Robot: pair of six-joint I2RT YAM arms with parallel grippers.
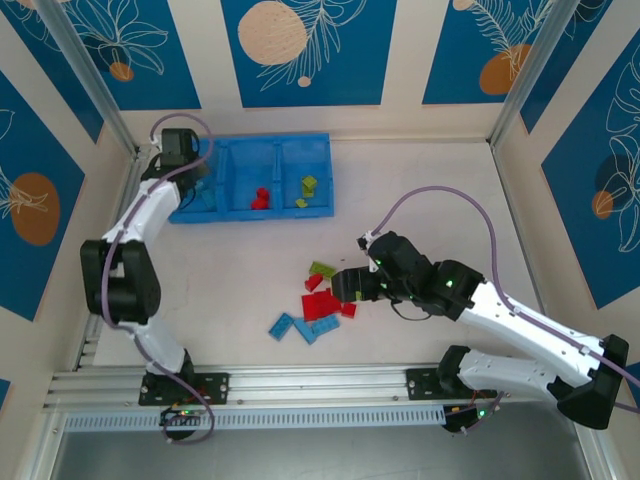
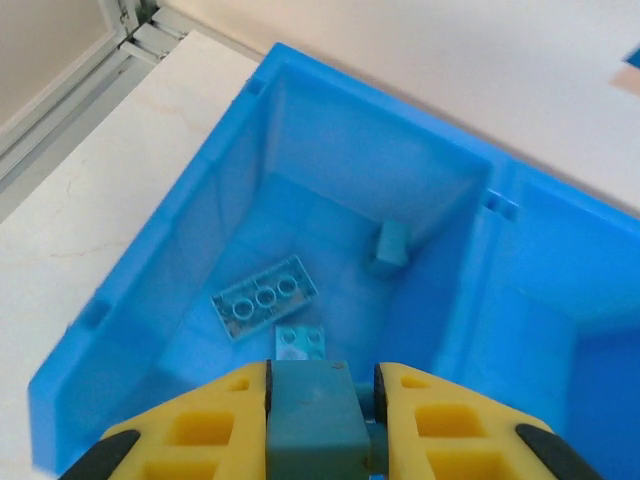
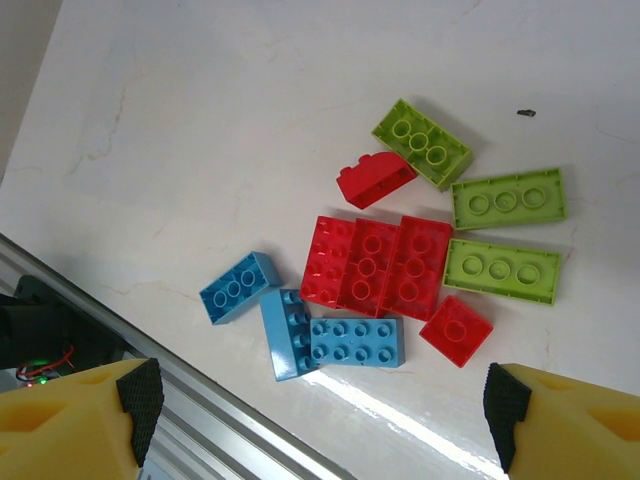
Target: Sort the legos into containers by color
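My left gripper (image 2: 320, 372) is shut on a light blue brick (image 2: 315, 420) and hangs over the left compartment of the blue tray (image 2: 150, 290). Three light blue bricks (image 2: 265, 297) lie in that compartment. In the top view the left gripper (image 1: 195, 183) is over the tray (image 1: 255, 145), whose middle compartment holds red bricks (image 1: 261, 198) and whose right one holds green bricks (image 1: 308, 187). My right gripper (image 3: 320, 420) stands open and empty above a loose pile on the table: blue bricks (image 3: 357, 341), red bricks (image 3: 375, 262), green bricks (image 3: 500, 270).
The aluminium rail (image 1: 300, 385) runs along the table's near edge, close to the loose pile (image 1: 318, 300). Walls enclose the table at the back and on both sides. Bare tabletop (image 1: 250, 260) lies between the tray and the pile.
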